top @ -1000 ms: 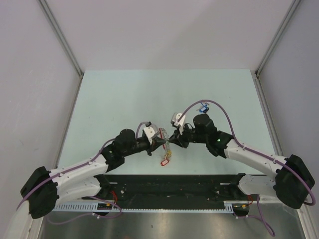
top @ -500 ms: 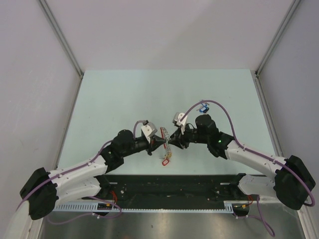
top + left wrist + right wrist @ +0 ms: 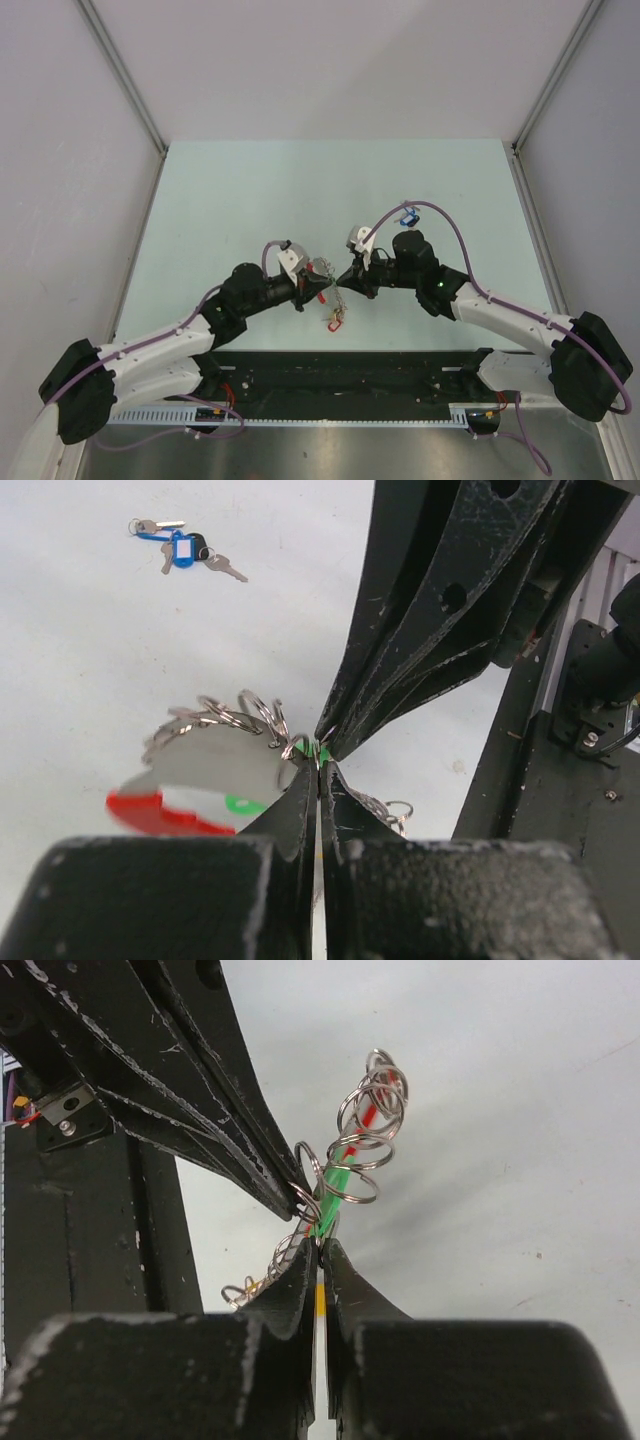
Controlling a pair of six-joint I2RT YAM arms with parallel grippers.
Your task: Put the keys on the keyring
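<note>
Tip to tip, left end effector (image 3: 318,766) clamps the keyring (image 3: 215,720), right end effector (image 3: 320,1250) pinches the same keyring (image 3: 338,1182); this looks like the threading step, and the next move calls for careful sliding.

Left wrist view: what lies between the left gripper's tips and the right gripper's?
Only a green sliver and rings of the keyring; left gripper and right gripper nearly touch, seen in the left wrist view.

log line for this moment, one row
left gripper: shut on keyring | right gripper: shut on keyring | keyring: pinched between both tips, red loop hanging below
</note>
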